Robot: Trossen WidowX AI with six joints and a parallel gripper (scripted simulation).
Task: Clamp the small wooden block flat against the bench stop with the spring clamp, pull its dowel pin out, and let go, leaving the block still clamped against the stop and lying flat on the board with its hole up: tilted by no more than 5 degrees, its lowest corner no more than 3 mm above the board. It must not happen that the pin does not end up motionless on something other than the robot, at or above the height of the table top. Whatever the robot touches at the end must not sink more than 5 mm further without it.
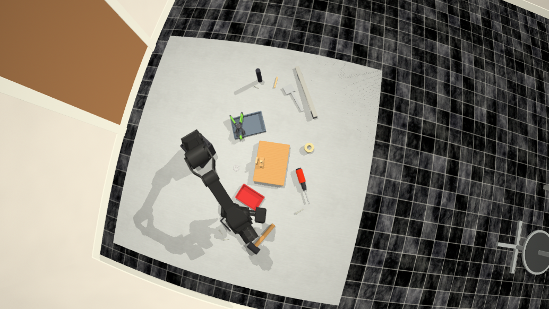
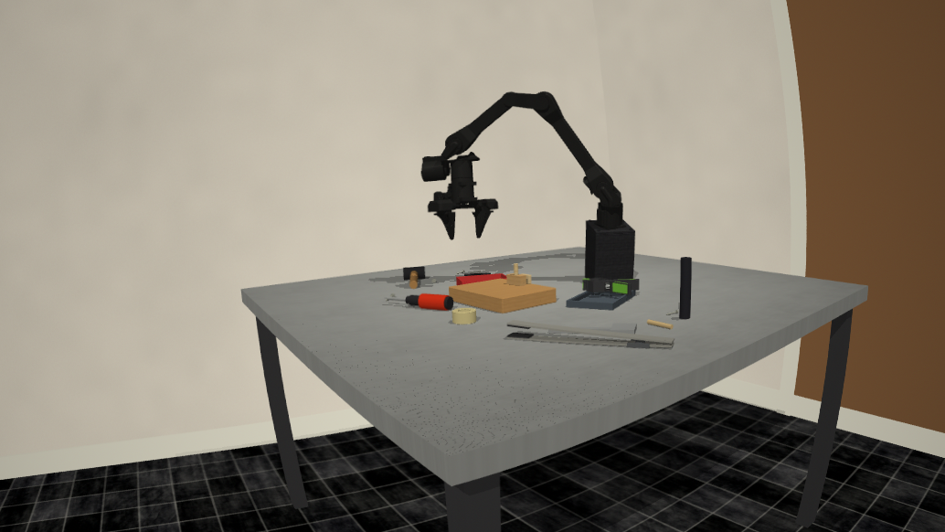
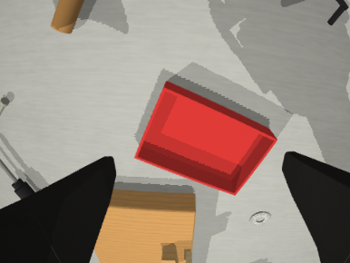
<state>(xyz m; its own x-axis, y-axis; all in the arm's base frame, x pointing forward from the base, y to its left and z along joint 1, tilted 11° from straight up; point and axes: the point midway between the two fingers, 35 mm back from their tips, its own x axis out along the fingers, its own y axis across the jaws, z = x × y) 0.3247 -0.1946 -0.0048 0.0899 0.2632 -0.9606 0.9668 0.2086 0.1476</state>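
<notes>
A grey square worktop (image 2: 423, 396) on dark legs stands on a black tiled floor (image 2: 661, 489), beige walls behind and a brown door panel (image 2: 873, 197) at the right. Taking the flat orange wooden board (image 1: 274, 169) as landmark: left of it the black arm (image 1: 219, 191) reaches over a red open tray (image 1: 249, 196) near the board's lower left corner, and a wooden-handled hammer (image 1: 265, 234) lies farther that way, near the worktop's edge. Beyond the board, a grey-blue tray (image 1: 253, 123) carries the green-handled spring clamp (image 1: 239, 124). The small pale wooden block (image 1: 261, 162) lies on the board at its left edge beside the bench stop, its dowel pin (image 2: 515, 268) standing upright in it. Right of the board sit a tape roll (image 1: 309, 147) and a red-handled screwdriver (image 1: 301, 178); open surface stretches to the right edge. The gripper (image 2: 465, 228) hangs high above the red tray, jaws spread wide, pinching nothing.
</notes>
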